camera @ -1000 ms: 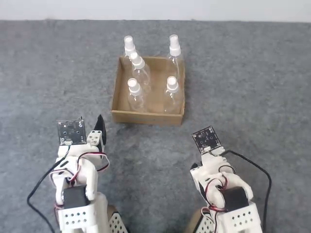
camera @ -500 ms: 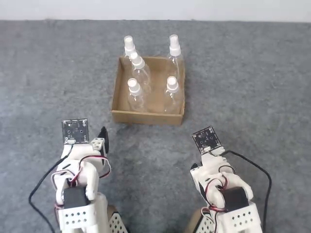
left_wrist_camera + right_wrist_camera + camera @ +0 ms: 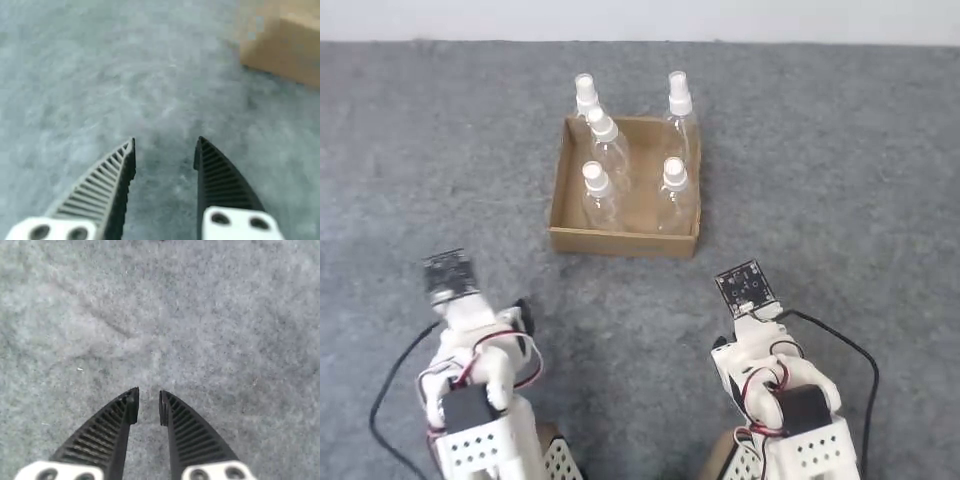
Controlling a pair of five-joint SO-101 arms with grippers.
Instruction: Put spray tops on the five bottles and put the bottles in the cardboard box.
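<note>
Five clear plastic bottles were in view, each capped with one of five white spray tops, along with one shallow brown cardboard box (image 3: pixel 625 241), all on the grey felt-covered bench (image 3: pixel 840 180). Two arms stood at the near edge.

Every bottle stood upright, with its long axis vertical and its spray top uppermost. The nozzles were too small to show which way they faced.

The cardboard box sat at the middle of the bench, open side up. Four bottles stood inside it:
- one at the near left (image 3: pixel 598 205), with its top at (image 3: pixel 595 178)
- one at the near right (image 3: pixel 672 205)
- one toward the far left (image 3: pixel 612 155)
- one against the far right wall (image 3: pixel 680 135)

The fifth bottle (image 3: pixel 585 105) rose at the far left corner, just behind the third. Its base was hidden, so I could not tell whether it stood inside the box or just beyond the wall.

The left arm (image 3: pixel 470 370) and the right arm (image 3: pixel 775 385) were well apart from the box. The left gripper (image 3: pixel 166 142) hung over bare felt with its jaws moderately spread and nothing between them, and a corner of the cardboard box (image 3: pixel 285 50) lay beyond it. The right gripper (image 3: pixel 148 391) was also over bare felt, its jaws drawn to a narrow slit and holding nothing.
</note>
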